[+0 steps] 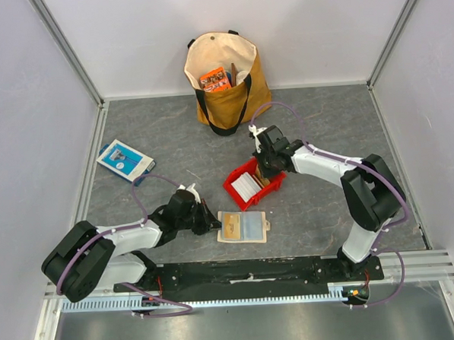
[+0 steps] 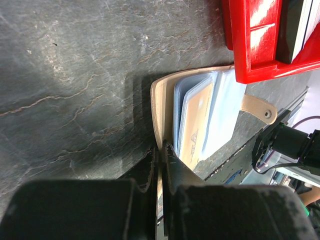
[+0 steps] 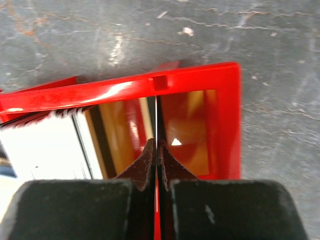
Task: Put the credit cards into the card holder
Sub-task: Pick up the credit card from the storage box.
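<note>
Grey table (image 1: 305,211) | left gripper (image 2: 162,150) clenched on holder (image 2: 160,110) edge, lower centre | right gripper (image 3: 156,145) pinches card (image 3: 156,120) in tray (image 3: 200,82) | advice: lift straight, clear tray wall.

The left pincer (image 2: 162,146) covers the card holder's (image 2: 159,105) near edge; the red tray (image 2: 252,65) runs off-view above.

The walls of the red tray (image 1: 236,197) fenced the credit cards (image 1: 247,186) in (open only from above). The tote bag (image 1: 225,101) blocked the far middle; bare table (image 1: 338,118) lay open at far right.
</note>
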`<action>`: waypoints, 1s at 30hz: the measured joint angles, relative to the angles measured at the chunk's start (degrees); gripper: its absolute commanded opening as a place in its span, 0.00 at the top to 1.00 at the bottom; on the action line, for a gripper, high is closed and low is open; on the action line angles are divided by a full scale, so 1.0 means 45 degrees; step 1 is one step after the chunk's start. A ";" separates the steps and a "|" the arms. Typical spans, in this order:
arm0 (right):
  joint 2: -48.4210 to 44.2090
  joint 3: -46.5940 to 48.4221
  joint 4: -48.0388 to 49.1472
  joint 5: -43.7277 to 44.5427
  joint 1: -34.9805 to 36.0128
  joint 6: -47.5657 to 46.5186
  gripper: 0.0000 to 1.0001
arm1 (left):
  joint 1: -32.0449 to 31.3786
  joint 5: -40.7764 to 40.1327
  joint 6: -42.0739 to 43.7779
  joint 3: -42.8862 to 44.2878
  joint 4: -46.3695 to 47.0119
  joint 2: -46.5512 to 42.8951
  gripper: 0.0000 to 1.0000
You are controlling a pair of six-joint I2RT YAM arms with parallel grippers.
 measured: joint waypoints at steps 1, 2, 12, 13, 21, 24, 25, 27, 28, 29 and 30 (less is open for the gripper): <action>-0.0005 0.0029 -0.0097 0.0321 0.0000 -0.0107 1.00 | 0.0000 0.0000 0.0000 0.0000 0.0000 0.0000 0.98; -0.0010 0.0039 -0.0185 0.0578 0.0000 -0.0204 1.00 | 0.0000 0.0000 0.0000 0.0000 0.0000 0.0000 0.98; -0.0019 0.0350 -0.0908 0.2453 -0.0068 -0.1389 1.00 | 0.0000 0.0005 0.0000 -0.0015 0.0010 -0.0029 0.98; -0.0019 0.0408 -0.0947 0.2555 -0.0102 -0.1491 1.00 | 0.0000 0.0005 0.0005 -0.0029 0.0015 -0.0044 0.98; -0.0053 0.0899 -0.1035 0.2866 -0.0772 -0.2215 1.00 | 0.0000 0.0000 0.0005 -0.0170 0.0102 -0.0185 0.98; -0.0262 0.0899 -0.1083 0.2710 -0.0908 -0.2259 1.00 | 0.0000 0.0000 0.0005 -0.0238 0.0151 -0.0243 0.98; -0.0403 0.0899 -0.1112 0.2637 -0.0918 -0.2239 1.00 | 0.0000 0.0000 0.0005 -0.0262 0.0160 -0.0272 0.98; -0.0869 0.0899 -0.1219 0.2399 -0.0913 -0.2074 1.00 | 0.0000 0.0000 0.0005 -0.0311 0.0170 -0.0340 0.98; -0.1151 0.0899 -0.1248 0.2254 -0.0913 -0.1982 1.00 | 0.0000 0.0000 0.0005 -0.0345 0.0165 -0.0389 0.98; -0.1540 0.0899 -0.1282 0.2103 -0.0913 -0.1846 1.00 | 0.0000 -0.0005 0.0005 -0.0384 0.0155 -0.0452 0.98; -0.1957 0.0899 -0.1311 0.1889 -0.0913 -0.1685 1.00 | 0.0000 -0.0005 0.0000 -0.0408 0.0146 -0.0495 0.98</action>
